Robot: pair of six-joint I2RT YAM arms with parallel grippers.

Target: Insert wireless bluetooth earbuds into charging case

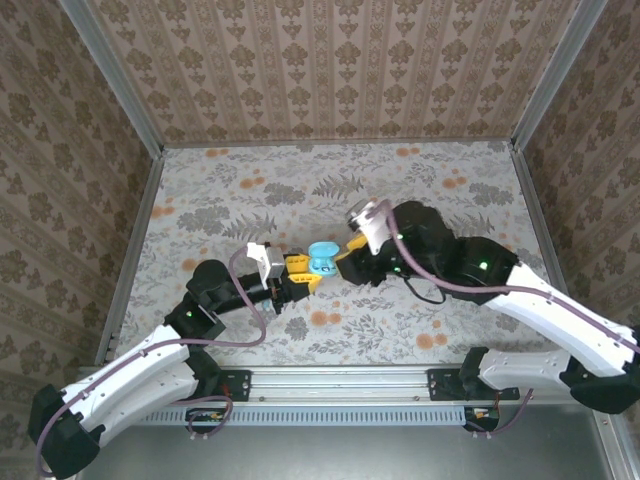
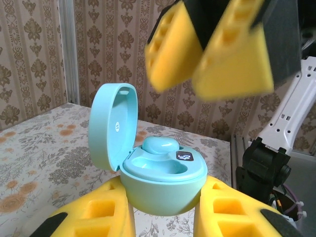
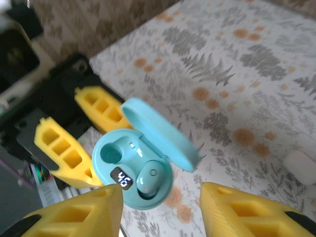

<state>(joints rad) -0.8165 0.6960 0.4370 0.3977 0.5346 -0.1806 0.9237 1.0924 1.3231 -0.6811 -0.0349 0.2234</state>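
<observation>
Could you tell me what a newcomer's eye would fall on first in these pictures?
The open teal charging case at the centre of the table stands out, clamped between the yellow jaws of the left gripper. One teal earbud sits in it beside a lit display; the second well is empty. The right gripper hovers just above it, jaws apart.

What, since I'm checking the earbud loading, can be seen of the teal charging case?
The teal charging case is a round, glossy plastic shell, its hinged lid swung open and upright. One teal earbud sits in a well; the other well is empty. A small lit display glows beside the earbud. The left gripper clamps its base between yellow jaws.
</observation>
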